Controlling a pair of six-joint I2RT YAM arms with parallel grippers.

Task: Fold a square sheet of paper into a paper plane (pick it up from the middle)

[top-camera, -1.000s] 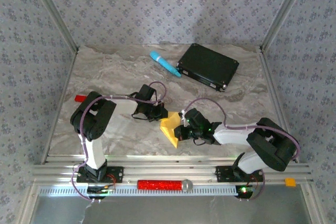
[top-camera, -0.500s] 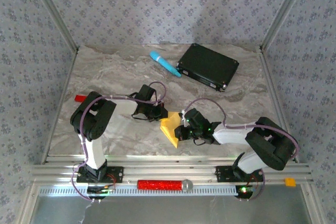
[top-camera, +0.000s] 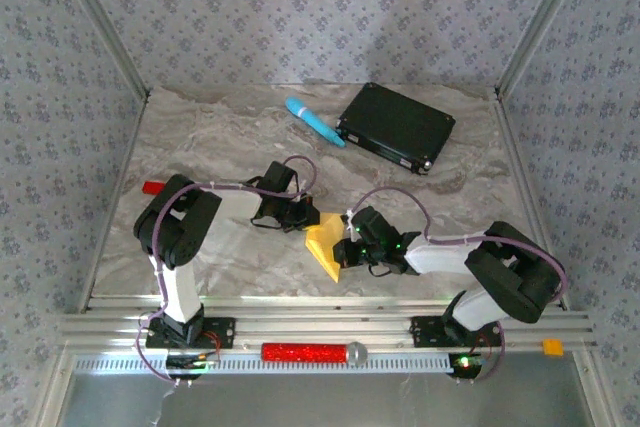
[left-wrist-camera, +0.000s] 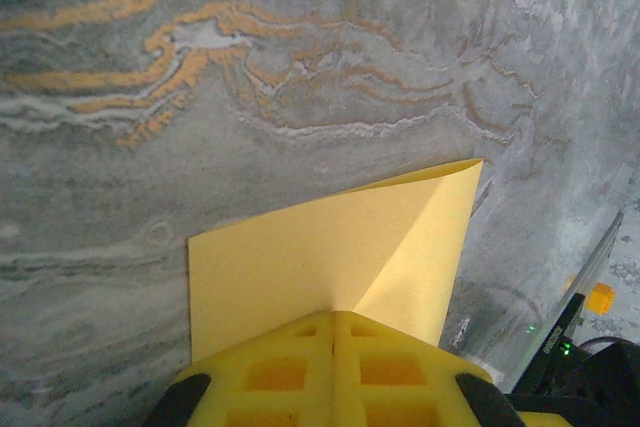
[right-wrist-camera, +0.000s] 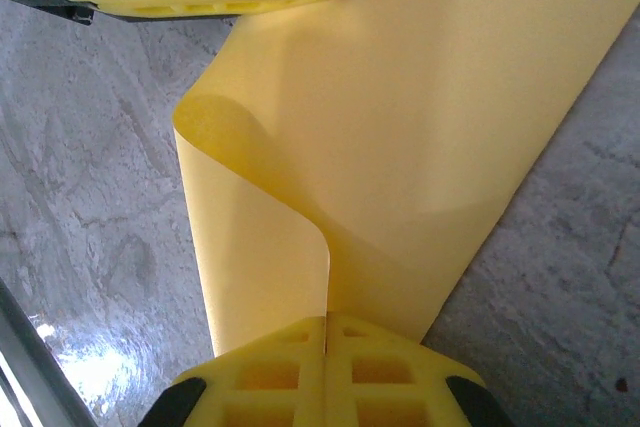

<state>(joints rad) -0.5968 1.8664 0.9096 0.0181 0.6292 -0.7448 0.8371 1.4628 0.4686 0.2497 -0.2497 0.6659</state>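
Marbled table (top-camera: 220, 137), square sheet of paper (top-camera: 322, 247) curled over, both jaws clamping it

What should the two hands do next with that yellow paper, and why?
Probably lower the right hand toward the table to flatten the curl: it and the left hand both pinch the square sheet of paper, which bows in a soft loop between them.

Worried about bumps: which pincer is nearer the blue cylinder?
Left. The left pincer sits straight toward the bases from the cylinder; the right pincer is farther that way, rightward.
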